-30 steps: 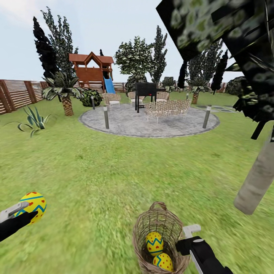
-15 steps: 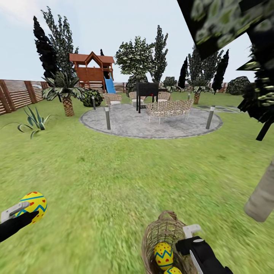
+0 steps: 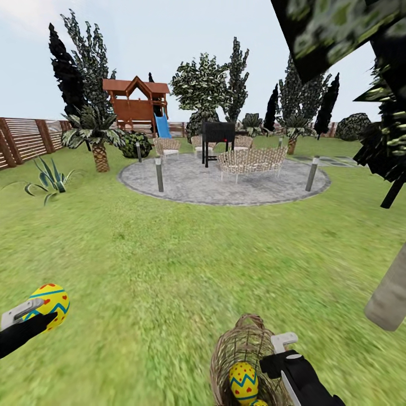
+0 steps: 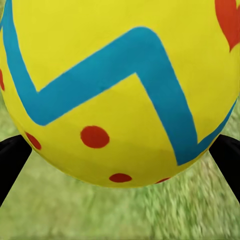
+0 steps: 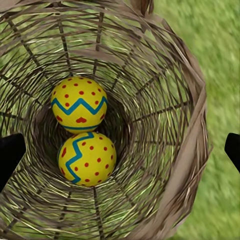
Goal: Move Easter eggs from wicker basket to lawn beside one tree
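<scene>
Ahead I see a round stone patio (image 3: 186, 186) with wicker sofa (image 3: 251, 160), black grill (image 3: 217, 134), playhouse with slide (image 3: 135, 104), wooden fence (image 3: 25, 140).

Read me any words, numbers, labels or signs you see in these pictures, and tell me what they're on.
There is no readable text.
The held egg in the left gripper has blue zigzags and red dots, no letters.
The two eggs in the basket have the same pattern, no words.
</scene>
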Available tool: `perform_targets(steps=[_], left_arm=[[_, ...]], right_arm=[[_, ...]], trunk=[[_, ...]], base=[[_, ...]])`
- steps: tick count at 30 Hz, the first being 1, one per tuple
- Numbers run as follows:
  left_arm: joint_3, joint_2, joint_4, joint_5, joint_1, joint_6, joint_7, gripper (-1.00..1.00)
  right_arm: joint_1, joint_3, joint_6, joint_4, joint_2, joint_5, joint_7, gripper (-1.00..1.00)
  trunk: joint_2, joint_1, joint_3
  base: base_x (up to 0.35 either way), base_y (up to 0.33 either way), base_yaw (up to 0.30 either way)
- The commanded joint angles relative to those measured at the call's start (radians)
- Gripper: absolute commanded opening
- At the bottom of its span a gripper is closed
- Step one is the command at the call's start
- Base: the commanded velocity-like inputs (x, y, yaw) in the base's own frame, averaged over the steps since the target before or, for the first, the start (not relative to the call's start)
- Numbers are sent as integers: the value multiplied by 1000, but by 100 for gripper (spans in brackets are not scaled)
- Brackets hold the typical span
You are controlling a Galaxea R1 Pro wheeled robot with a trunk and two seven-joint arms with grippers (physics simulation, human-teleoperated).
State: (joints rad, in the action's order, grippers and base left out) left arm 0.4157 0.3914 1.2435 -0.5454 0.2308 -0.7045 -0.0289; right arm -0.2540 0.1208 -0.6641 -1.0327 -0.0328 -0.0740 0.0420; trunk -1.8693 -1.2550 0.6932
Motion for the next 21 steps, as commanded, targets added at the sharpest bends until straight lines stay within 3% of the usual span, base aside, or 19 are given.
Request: perform_targets(steps=[1, 21], left_arm=[[3, 0, 1, -1, 1, -6, -3, -100], [3, 0, 2, -1, 1, -6, -3, -100]], right_arm=[[-1, 3, -6, -1, -1, -8, 1, 100], [-1, 3, -6, 0, 1, -8, 1, 100]], trunk=[[-8, -4, 4], [-148, -81, 67]], base=[[0, 0, 0], [0, 0, 0]])
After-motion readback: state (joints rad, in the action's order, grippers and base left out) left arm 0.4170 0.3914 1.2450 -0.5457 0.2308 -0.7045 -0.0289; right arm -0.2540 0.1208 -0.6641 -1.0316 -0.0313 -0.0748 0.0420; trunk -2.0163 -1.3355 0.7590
